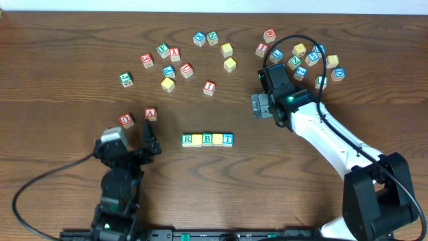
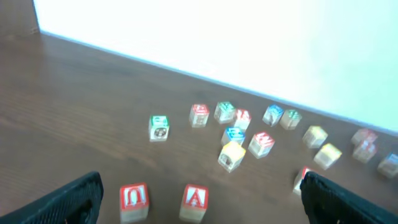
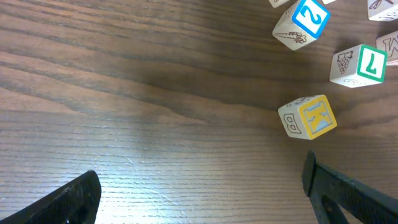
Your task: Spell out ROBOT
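Note:
A row of small wooden cubes lies at the table's middle front: green R (image 1: pixel 187 139), a yellow face (image 1: pixel 197 139), green B (image 1: pixel 207 139), another yellow face (image 1: pixel 217 139), blue T (image 1: pixel 228 139), all touching side by side. My left gripper (image 1: pixel 128 142) (image 2: pixel 200 180) stands open to the left of the row, holding nothing, with the red U (image 2: pixel 134 200) and red A (image 2: pixel 194 202) cubes just ahead of it. My right gripper (image 1: pixel 261 106) (image 3: pixel 200 171) is open over bare wood, up and to the right of the row.
Loose letter cubes lie scattered along the back, among them a green one (image 1: pixel 125 79), a red one (image 1: pixel 209 87) and a cluster at the back right (image 1: pixel 299 49). A yellow K cube (image 3: pixel 309 116) lies just beyond my right gripper's right finger.

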`<state>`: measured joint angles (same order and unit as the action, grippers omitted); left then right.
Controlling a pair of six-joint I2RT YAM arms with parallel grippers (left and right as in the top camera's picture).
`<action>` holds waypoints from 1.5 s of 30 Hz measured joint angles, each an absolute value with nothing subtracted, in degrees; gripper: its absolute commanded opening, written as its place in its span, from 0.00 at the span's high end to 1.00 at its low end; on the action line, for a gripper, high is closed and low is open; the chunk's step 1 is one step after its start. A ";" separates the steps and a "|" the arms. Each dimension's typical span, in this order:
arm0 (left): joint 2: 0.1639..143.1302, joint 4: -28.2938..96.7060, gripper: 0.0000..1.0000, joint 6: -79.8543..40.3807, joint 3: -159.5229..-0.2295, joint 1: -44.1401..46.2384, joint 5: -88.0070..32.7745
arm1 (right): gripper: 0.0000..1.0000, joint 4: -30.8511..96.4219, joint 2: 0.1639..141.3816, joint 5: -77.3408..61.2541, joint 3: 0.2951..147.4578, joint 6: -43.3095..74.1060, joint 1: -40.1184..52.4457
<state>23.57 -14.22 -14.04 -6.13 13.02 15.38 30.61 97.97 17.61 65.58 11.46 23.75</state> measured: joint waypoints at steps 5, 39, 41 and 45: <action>19.00 -17.56 0.00 -14.41 -0.60 12.73 15.38 | 0.01 30.68 97.97 17.63 65.58 11.46 23.75; 0.69 0.91 0.00 -13.21 -1.34 8.34 14.20 | 0.01 30.83 97.97 17.34 65.69 11.46 23.77; 0.69 1.13 0.00 -12.10 -1.43 8.34 13.56 | 0.01 30.83 97.97 17.34 65.69 11.46 23.77; 0.69 1.32 0.00 -10.61 -1.54 8.34 12.69 | 0.01 30.83 97.97 17.34 65.69 11.46 23.79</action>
<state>0.69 1.32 -10.61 -1.54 8.34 12.69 30.83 97.97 17.34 65.69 11.46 23.79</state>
